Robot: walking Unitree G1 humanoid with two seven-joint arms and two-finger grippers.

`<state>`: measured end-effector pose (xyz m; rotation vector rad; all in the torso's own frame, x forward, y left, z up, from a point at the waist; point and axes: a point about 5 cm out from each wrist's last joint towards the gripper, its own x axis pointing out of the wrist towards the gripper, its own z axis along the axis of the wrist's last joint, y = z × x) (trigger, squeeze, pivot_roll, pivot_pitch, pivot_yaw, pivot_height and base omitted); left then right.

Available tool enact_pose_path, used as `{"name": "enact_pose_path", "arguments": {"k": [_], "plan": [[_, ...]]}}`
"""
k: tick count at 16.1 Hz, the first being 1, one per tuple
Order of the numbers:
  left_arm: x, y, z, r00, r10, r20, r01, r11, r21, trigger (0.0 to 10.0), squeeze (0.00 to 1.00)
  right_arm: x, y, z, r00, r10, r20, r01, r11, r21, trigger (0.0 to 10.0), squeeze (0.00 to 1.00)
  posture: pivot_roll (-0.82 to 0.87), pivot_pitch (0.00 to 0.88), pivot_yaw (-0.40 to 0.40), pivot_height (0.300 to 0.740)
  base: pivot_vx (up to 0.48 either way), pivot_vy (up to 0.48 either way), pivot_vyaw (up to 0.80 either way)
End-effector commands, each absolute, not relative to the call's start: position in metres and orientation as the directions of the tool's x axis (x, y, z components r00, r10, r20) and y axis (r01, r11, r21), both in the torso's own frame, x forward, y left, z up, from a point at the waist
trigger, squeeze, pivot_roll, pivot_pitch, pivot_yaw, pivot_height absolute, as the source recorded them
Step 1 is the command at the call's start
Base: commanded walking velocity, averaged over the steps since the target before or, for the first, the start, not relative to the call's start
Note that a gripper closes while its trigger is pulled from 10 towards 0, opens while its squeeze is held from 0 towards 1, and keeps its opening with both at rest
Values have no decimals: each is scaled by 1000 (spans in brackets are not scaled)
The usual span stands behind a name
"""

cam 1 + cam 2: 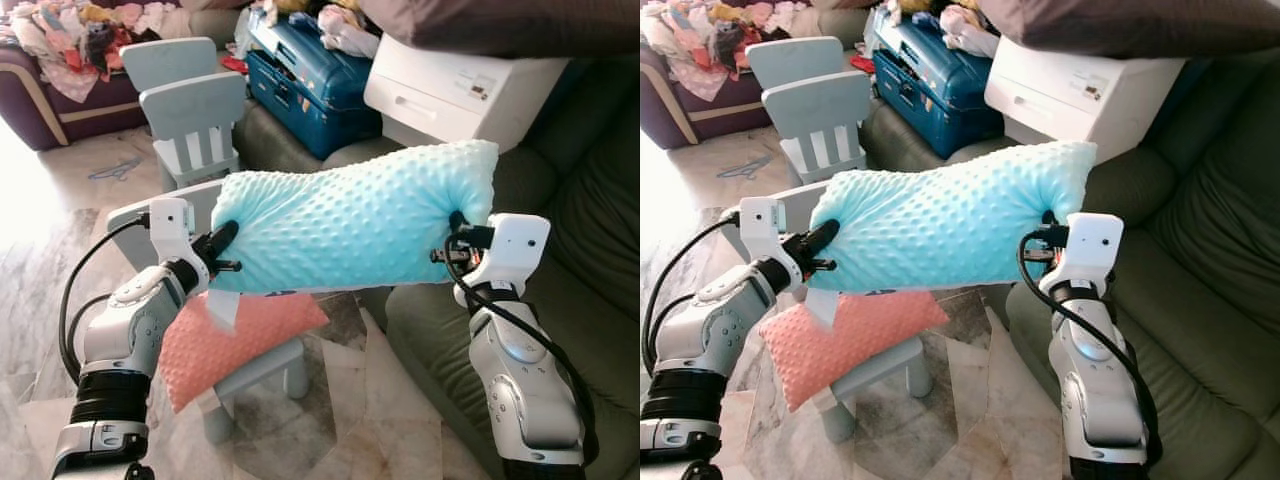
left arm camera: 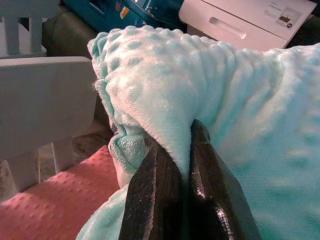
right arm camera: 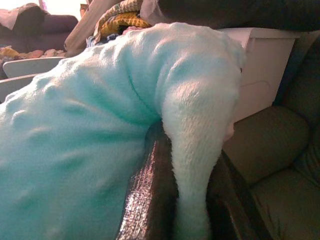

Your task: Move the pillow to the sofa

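A pale turquoise dimpled pillow [image 1: 355, 220] hangs in the air between my two arms, above a small chair and the edge of the green sofa [image 1: 590, 250]. My left gripper [image 1: 222, 240] is shut on the pillow's left end, and its black fingers [image 2: 165, 195] pinch a fold of the fabric. At the pillow's right end my right gripper [image 1: 456, 232] is shut on a corner, with fabric squeezed between its fingers [image 3: 150, 200]. The sofa's seat lies to the right of and below the pillow.
A pink dimpled pillow [image 1: 235, 340] lies on a small pale chair [image 1: 250, 375] under the held pillow. A second pale chair [image 1: 190, 110] stands behind it. A blue suitcase [image 1: 300, 85] and a white box [image 1: 450, 85] sit on the sofa's far end.
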<state>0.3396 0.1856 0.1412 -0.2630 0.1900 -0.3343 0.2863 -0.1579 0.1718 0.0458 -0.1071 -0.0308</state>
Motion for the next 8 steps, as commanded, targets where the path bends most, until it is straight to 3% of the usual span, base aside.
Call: {"name": "enact_pose_path", "arguments": {"k": [1, 8], "plan": [[340, 186, 147, 929, -349, -125, 306, 912, -275, 10000, 0, 286, -161, 176, 992, -45, 121, 39, 998, 48, 0, 0, -103, 74, -46, 740, 0, 0, 0], [340, 188, 147, 937, -332, -112, 277, 897, -344, 10000, 0, 287, -162, 176, 992, -42, 117, 37, 998, 45, 0, 0, -98, 70, -51, 740, 0, 0, 0]]}}
